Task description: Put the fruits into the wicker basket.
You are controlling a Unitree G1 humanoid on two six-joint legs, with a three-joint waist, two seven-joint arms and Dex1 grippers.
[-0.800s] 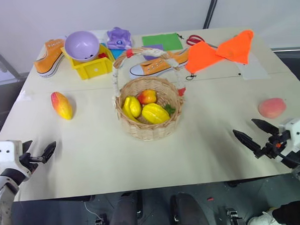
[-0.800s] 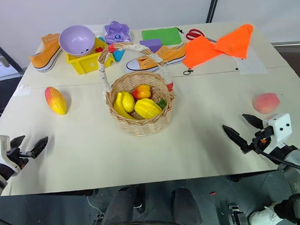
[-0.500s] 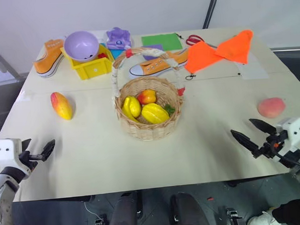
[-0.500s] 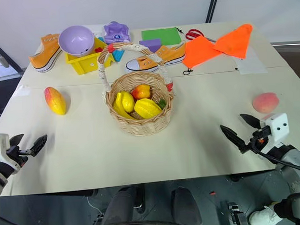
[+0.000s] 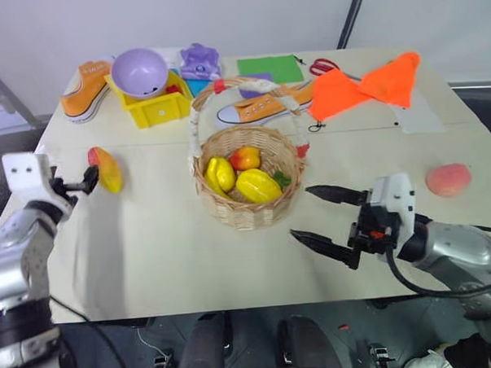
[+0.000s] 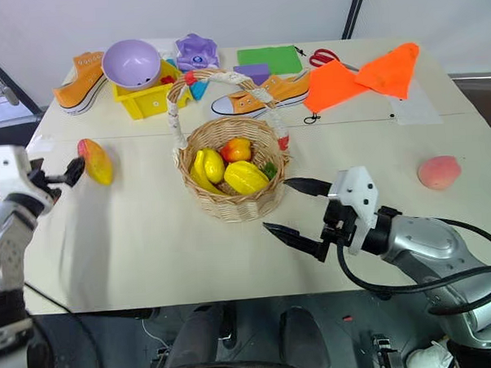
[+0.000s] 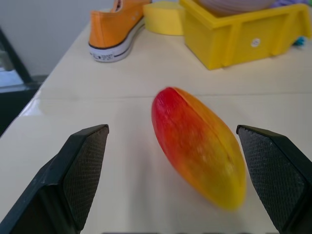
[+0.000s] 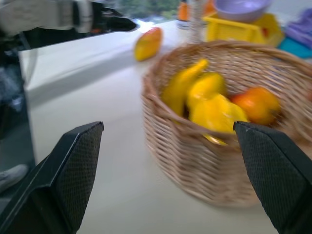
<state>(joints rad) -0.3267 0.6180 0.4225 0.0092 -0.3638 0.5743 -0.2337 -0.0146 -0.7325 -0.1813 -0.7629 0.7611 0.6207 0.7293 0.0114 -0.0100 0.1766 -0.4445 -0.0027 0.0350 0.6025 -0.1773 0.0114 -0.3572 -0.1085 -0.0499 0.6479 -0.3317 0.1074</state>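
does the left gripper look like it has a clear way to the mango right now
Probably yes. The left gripper is open, its fingers standing apart on either side of the mango, which lies on bare table just ahead of it. Nothing sits between them; the yellow bin and orange sneaker lie farther back.

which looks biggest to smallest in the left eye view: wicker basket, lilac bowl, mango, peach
1. wicker basket, clearly largest
2. lilac bowl
3. mango and peach: look about alike, the mango longer and the peach rounder, so they are not ranked apart
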